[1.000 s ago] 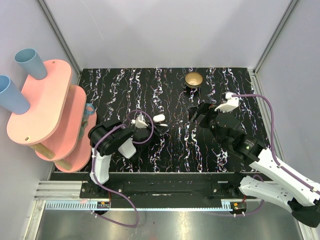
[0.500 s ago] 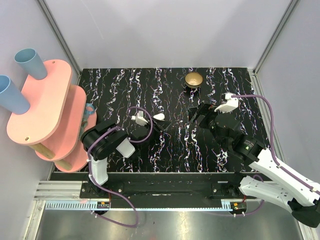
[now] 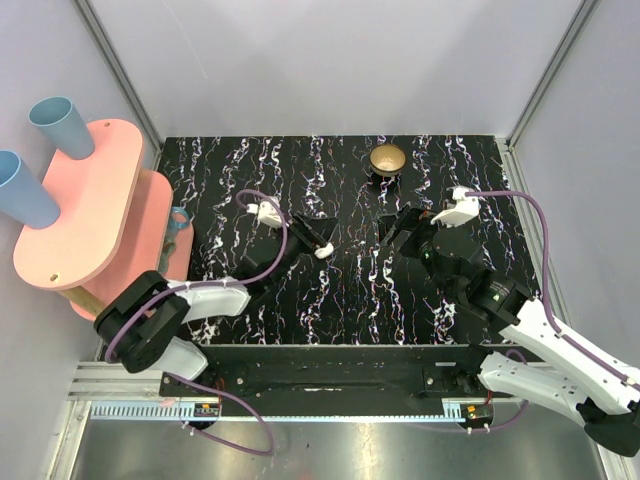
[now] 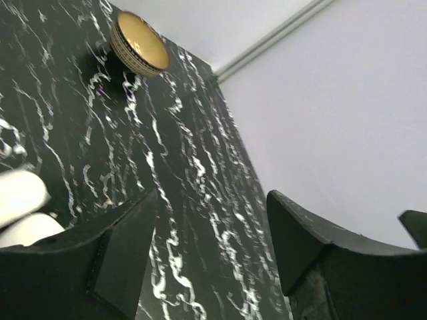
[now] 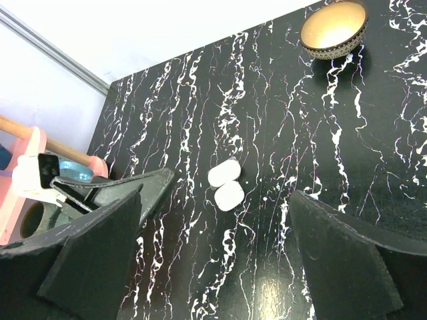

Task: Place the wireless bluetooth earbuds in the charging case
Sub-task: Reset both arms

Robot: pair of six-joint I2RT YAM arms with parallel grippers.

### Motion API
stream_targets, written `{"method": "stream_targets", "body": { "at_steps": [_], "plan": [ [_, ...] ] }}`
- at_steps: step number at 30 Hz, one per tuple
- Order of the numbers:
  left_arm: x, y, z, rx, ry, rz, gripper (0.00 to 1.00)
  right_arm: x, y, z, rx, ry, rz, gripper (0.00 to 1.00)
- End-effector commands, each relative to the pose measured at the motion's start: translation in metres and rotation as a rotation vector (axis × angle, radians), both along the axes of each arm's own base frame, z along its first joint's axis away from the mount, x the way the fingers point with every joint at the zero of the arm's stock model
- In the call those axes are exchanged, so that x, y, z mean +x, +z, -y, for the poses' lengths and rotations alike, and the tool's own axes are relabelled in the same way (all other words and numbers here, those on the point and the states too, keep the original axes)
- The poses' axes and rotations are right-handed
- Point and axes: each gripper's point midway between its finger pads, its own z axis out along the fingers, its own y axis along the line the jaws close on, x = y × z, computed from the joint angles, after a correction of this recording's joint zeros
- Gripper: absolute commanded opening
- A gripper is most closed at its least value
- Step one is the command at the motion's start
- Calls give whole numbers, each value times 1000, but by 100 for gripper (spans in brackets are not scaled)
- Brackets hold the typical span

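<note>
The charging case (image 5: pixel 227 185) lies on the black marbled table as two white rounded lobes side by side. It also shows in the top view (image 3: pixel 322 251) and at the lower left edge of the left wrist view (image 4: pixel 20 200). The earbuds cannot be made out apart from it. My left gripper (image 3: pixel 312 236) is open and empty, raised over the table just left of the case; its dark fingers (image 5: pixel 130 187) show in the right wrist view. My right gripper (image 3: pixel 397 228) is open and empty, raised to the right of the case, with the case between its fingers in its wrist view.
A gold round dish (image 3: pixel 387 158) stands at the back of the table and shows in the right wrist view (image 5: pixel 333 27) and left wrist view (image 4: pixel 139 43). A pink three-tier shelf (image 3: pixel 90 215) with blue cups (image 3: pixel 55 125) stands at the left.
The left arm has stretched out, its elbow swinging down to the left and its wrist moving away from the base. The case now shows a little nearer, beside its fingers. The right arm has hardly moved.
</note>
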Motion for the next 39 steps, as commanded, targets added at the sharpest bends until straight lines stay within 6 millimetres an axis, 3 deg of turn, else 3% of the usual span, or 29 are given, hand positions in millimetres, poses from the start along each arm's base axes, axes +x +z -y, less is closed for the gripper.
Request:
{"method": "stream_targets", "body": {
  "at_steps": [1,14,21,28,32,34,38,39],
  "plan": [
    [17,-18,-14,264,64,33,71,2,12,1,34,-8,32,100],
    [32,-79,18,329,-119,-116,71,0,14,6,39,-19,44,100],
    [32,-106,23,377,-165,-178,70,2,11,4,26,-21,37,100],
    [35,-121,19,483,-162,-190,70,3,10,3,25,-20,32,100],
    [36,-116,20,558,-151,-159,70,4,7,2,19,-22,26,100],
    [32,-108,20,648,-135,-121,76,4,7,3,13,-26,27,100],
    [28,-72,13,691,-76,-30,79,8,1,7,-41,-47,26,100],
    [27,-50,9,663,-49,11,79,9,-1,8,-55,-51,24,100]
  ]
}}
